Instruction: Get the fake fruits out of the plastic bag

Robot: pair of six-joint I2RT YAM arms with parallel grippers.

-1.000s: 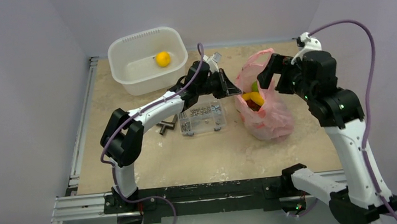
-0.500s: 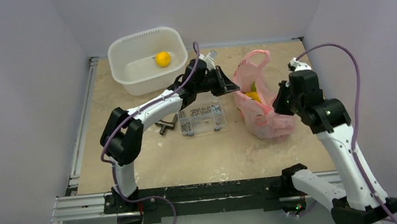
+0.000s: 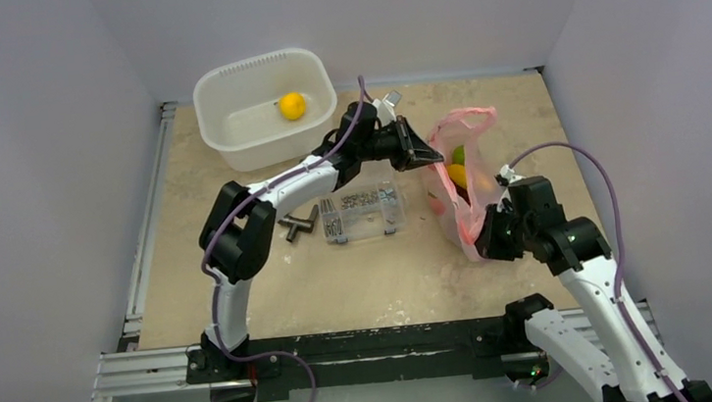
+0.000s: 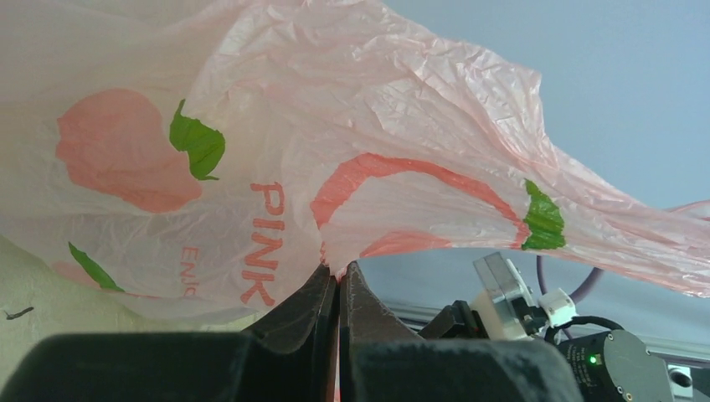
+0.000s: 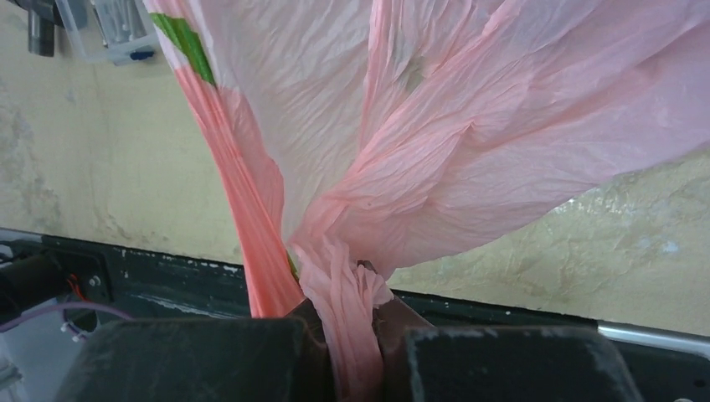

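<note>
Now I'm clamping the plastic bag (image 4: 251, 126) in left gripper (image 4: 337, 280) and right gripper (image 5: 347, 306), likely letting go with the right gripper to take the fake fruits (image 3: 457, 170) out next.

A white tub (image 3: 259, 153) sits far left on the table (image 3: 340, 281), a clear screw box (image 3: 363, 212) beside a grey metal fitting (image 3: 298, 226).

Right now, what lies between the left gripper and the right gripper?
In the top view, the pink bag spans the stretch between the left gripper and the right gripper. Both are shut on it, and fruits show inside.
</note>
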